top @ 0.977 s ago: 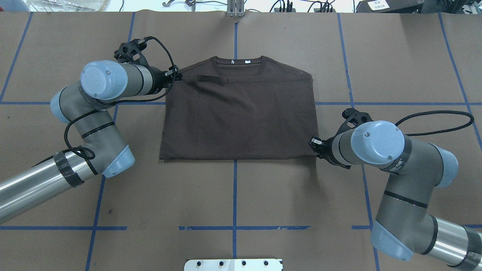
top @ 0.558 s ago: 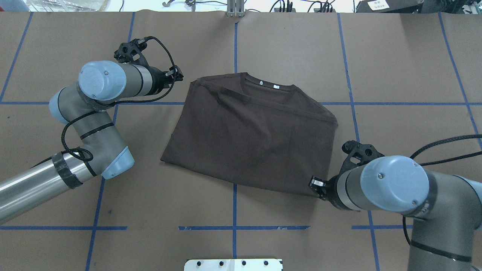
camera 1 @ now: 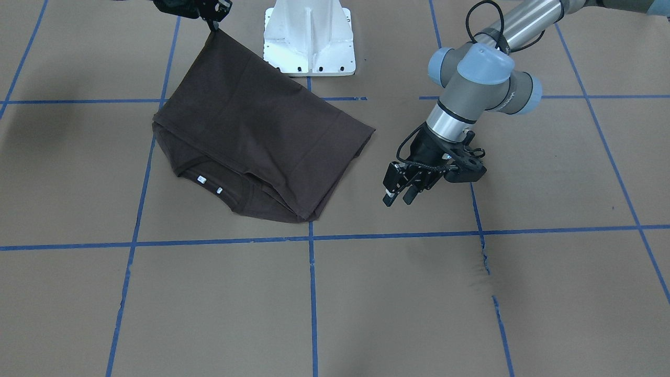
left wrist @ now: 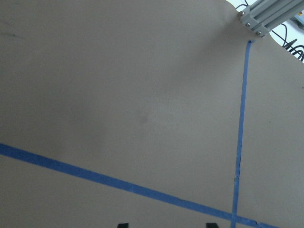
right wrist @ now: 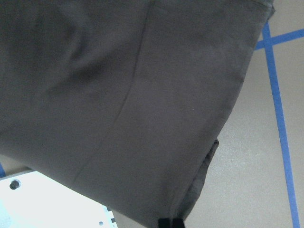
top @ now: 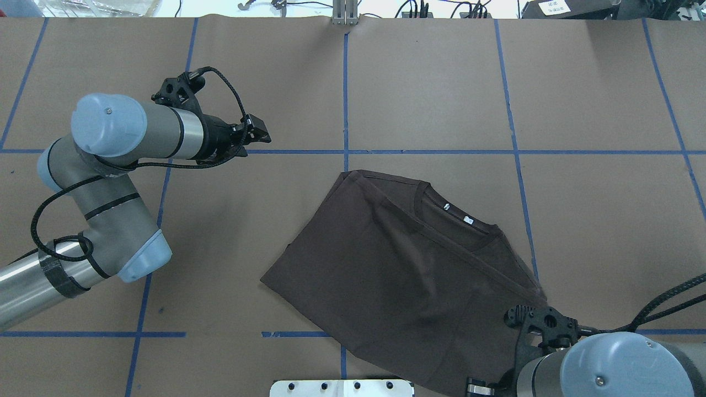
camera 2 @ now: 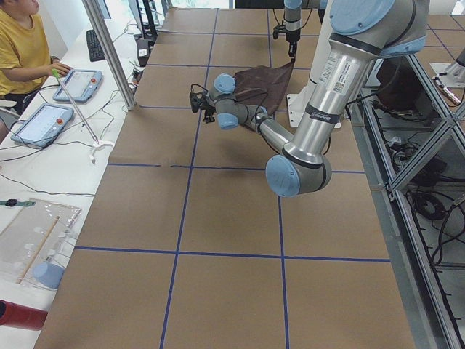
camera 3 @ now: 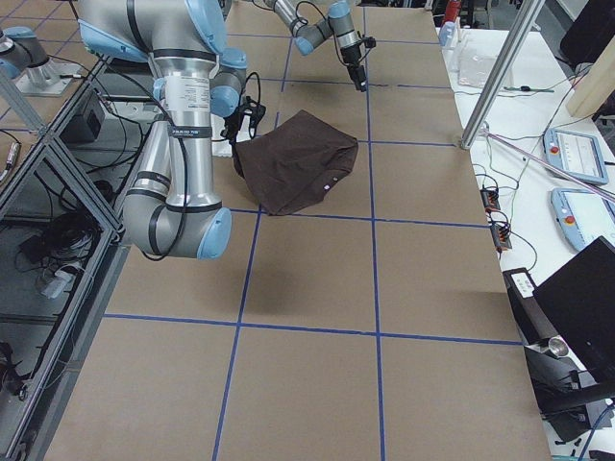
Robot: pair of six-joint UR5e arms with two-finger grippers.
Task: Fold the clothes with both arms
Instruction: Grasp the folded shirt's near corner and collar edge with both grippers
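Right pincer (camera 1: 213, 21): shut tight on one corner of the T-shirt (top: 408, 275), at the end away from the collar, raised beside the white pedestal base (camera 1: 309, 47).
Left pincer (camera 1: 400, 192): fingers apart, empty, above bare counter (top: 441, 82), well apart from the cloth.
T-shirt: folded, lying skewed, collar end on the counter.
Risk: held by a single corner, the folded layers could slide open. The fabric might also slip from the pinch or snag on the base's bolted edge.
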